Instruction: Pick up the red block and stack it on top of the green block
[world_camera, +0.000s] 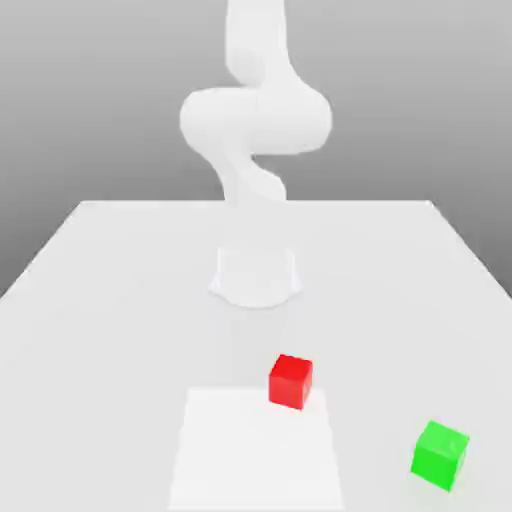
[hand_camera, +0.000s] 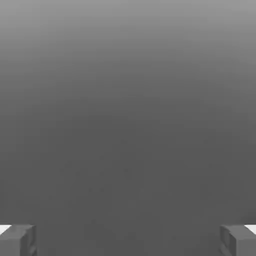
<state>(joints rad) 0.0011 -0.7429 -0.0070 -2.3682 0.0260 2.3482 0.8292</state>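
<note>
One robot arm (world_camera: 255, 120) stands upright over one white tabletop (world_camera: 120, 330). One paler square patch (world_camera: 255, 450) is marked on it. The jaws (hand_camera: 128, 242), one pair, are spread wide, nothing between them. One red block (world_camera: 290, 382) sits at the patch's far edge, nearer the arm's base (world_camera: 256, 278) than the one green block (world_camera: 440, 455). For the pick, the jaws would need to come down and forward from the base, slightly toward the exterior view's right.

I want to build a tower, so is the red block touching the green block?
Apart. The exterior view shows bare tabletop between the red block and the green block.
</note>
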